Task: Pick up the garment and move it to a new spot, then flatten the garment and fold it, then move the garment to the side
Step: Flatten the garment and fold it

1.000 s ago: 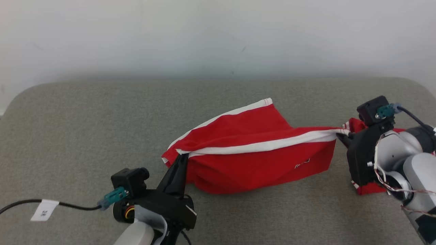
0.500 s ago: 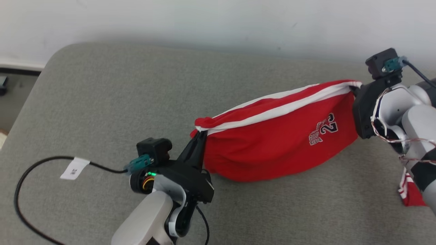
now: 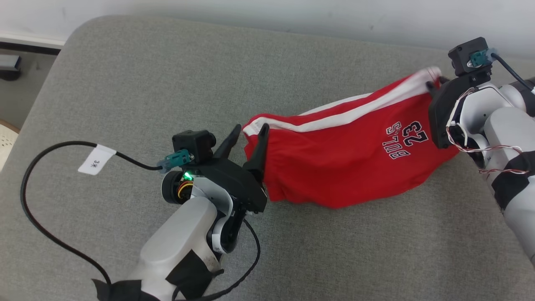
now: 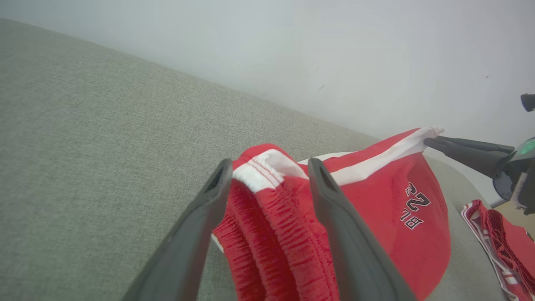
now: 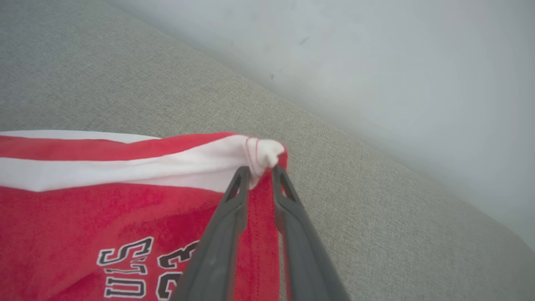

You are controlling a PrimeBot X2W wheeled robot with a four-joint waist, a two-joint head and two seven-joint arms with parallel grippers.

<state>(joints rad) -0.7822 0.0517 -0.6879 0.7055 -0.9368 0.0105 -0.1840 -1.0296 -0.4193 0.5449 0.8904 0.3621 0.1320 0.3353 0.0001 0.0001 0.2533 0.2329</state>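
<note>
Red garment point(image 3: 347, 163) lies stretched on the grey padded surface point(image 3: 167, 75), long axis on a diagonal in head view, near-left to far-right, running btwn the two arms. The printed "23" reads sideways from the head cam.

Left gripper point(image 3: 250, 128) sits at the near-left end w/ jaws spread wide. The ribbed waistband bunches in the gap btwn its fingers point(image 4: 334, 217) but nothing clamps it, so that end rests on the surface. Right gripper point(image 5: 259, 169) is at the far-right end, jaws narrow, white-striped corner pinched at the tips and raised a little off the surface.

So the key relation: the garment stretches off to the right of the left gripper's finger line, and the right gripper holds the opposite end. Cloth sags in the middle w/ the lower edge puddled, not flat yet. Flattening prob calls for a pull along that same diagonal, or a re-grip at the waistband, and the left gripper is clearly the nearer one for that.

Surroundings: pale wall point(image 3: 292, 12) just behind the surface, rounded corner at far left. A black cable point(image 3: 25, 209) w/ a white tag loops beside the left arm. A second red garment point(image 4: 497, 238) lies near the right arm, apart from the first
</note>
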